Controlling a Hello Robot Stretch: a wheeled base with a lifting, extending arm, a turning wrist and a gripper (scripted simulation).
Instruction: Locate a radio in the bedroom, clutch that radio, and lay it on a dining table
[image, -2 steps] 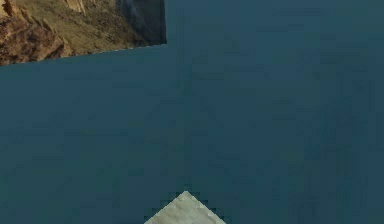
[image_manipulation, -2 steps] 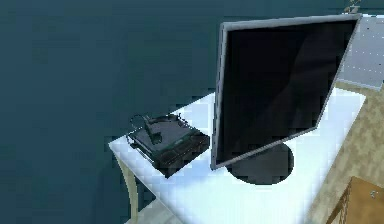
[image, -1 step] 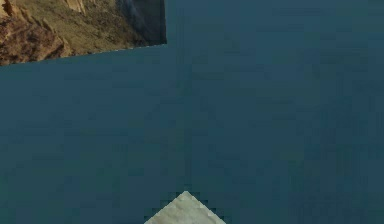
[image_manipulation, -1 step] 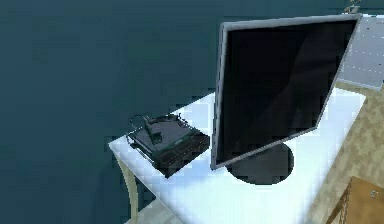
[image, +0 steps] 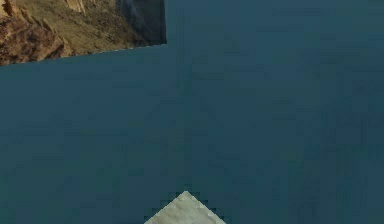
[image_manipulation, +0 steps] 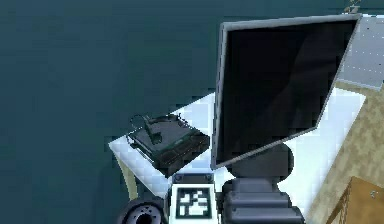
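One dark boxy radio (image_manipulation: 172, 142), on the white table's (image_manipulation: 155, 172) left corner. One large dark screen (image_manipulation: 280, 85) beside it, foot hidden behind my arm (image_manipulation: 255, 200). One wall picture (image: 70, 25), cut off at the edge. One gripper (image_manipulation: 142, 212), mine: far end hard to make out, so I cannot tell whether it holds anything.

Wall (image: 260, 110): plain deep teal-blue in both views; wall picture (image: 70, 25): ochre, rust-brown and tan rocky landscape with a slate-grey patch at its right; surface corner (image: 183, 211): pale grey-green, faintly mottled. Table (image_manipulation: 150, 168): white top, cream leg; radio (image_manipulation: 170, 142): black with dark grey faces; screen (image_manipulation: 285, 85): glossy black panel with faint brown reflections, grey frame, charcoal stand. Arm (image_manipulation: 262, 203): dark grey to black; marker square (image_manipulation: 192, 203): white with black marks; wooden furniture (image_manipulation: 362, 205) at the arm side view's lower right: warm brown with grain.
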